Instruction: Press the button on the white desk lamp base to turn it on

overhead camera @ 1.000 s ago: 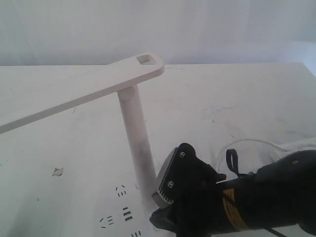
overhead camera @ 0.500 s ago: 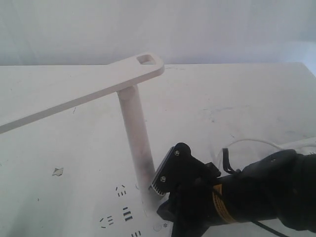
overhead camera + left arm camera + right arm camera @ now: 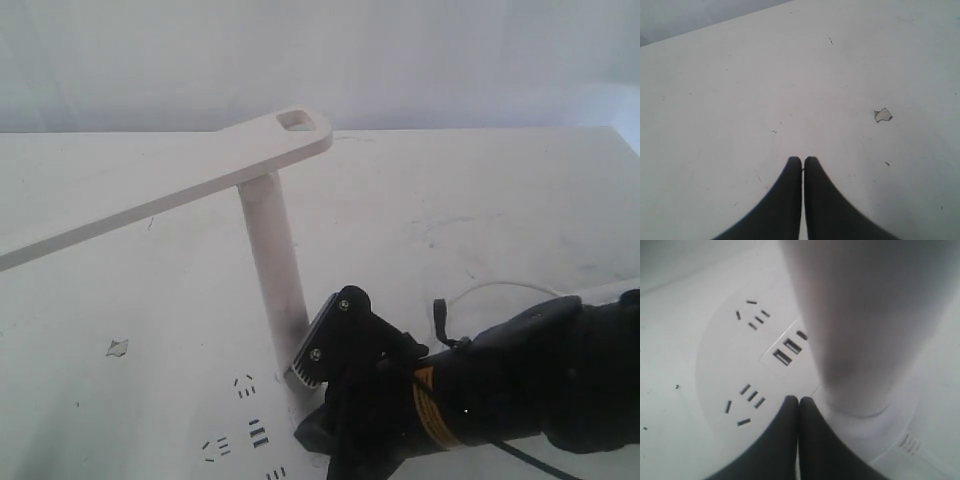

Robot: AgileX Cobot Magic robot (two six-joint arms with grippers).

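The white desk lamp base (image 3: 720,365) is where the right tool (image 3: 798,401) is found, tips set down on the flat disc right at the foot of the slim post (image 3: 865,315). Its two dark fingers (image 3: 785,435) are pressed together with no gap between them and nothing held. The button itself can't be made out in any view; whether it's sitting under those fingertips can't be told.

Just beside the tips, a group of dark dash icons (image 3: 746,401) is printed on the disc, and a second group (image 3: 752,315) is seen further out near the rim. Between the two groups and the post, a small rectangular panel with dark slots (image 3: 787,351) is set into the base.

In the exterior view the right arm is seen coming in low from the right side, with the tool angled down against the bottom of the post. From the top of the post, the long flat lamp arm (image 3: 150,190) is stretched out to the left, well above the worktop (image 3: 480,200). A thin white cable (image 3: 500,288) is looped on the worktop behind the right arm.

The left tool (image 3: 802,160) is shut tight too, fingers touching, nothing gripped, held over bare worktop. A small chipped spot (image 3: 883,115) is marked in the surface nearby.
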